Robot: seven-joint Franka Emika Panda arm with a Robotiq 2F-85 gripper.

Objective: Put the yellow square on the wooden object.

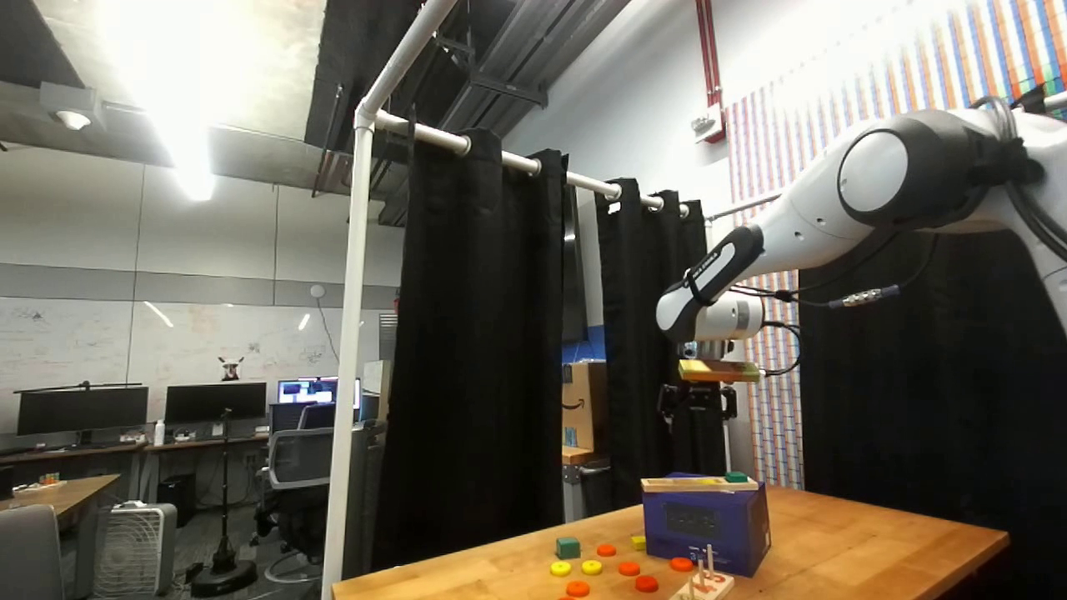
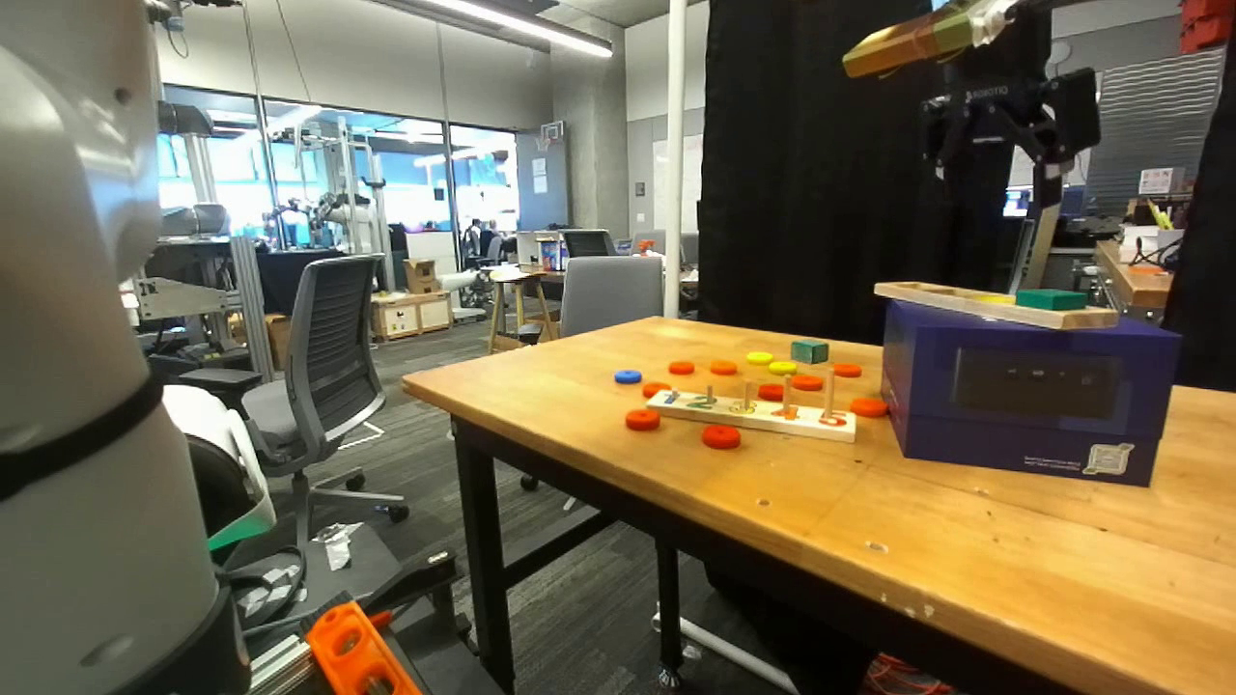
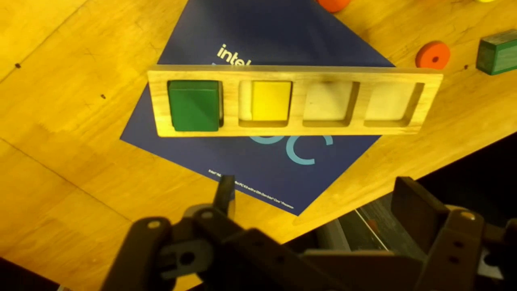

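The yellow square [image 3: 272, 101] lies in the second compartment from the left of the wooden object [image 3: 297, 130] in the wrist view. This long wooden tray rests on top of the blue box [image 3: 266, 36]. A green block [image 3: 194, 106] fills the leftmost compartment; the two right compartments are bare. The tray also shows in both exterior views [image 1: 679, 486] [image 2: 951, 301]. Another yellow blocky piece [image 1: 638, 542] lies on the table against the blue box in an exterior view. My gripper [image 3: 315, 194] is open and empty, well above the box and tray, fingers pointing down [image 1: 698, 410].
A peg board [image 2: 753, 415] with upright pegs stands on the table [image 2: 966, 541] in front of the blue box. Several orange rings [image 2: 721, 436], yellow rings [image 2: 760, 358], a blue ring [image 2: 628, 376] and a dark green block [image 2: 809, 351] lie around it.
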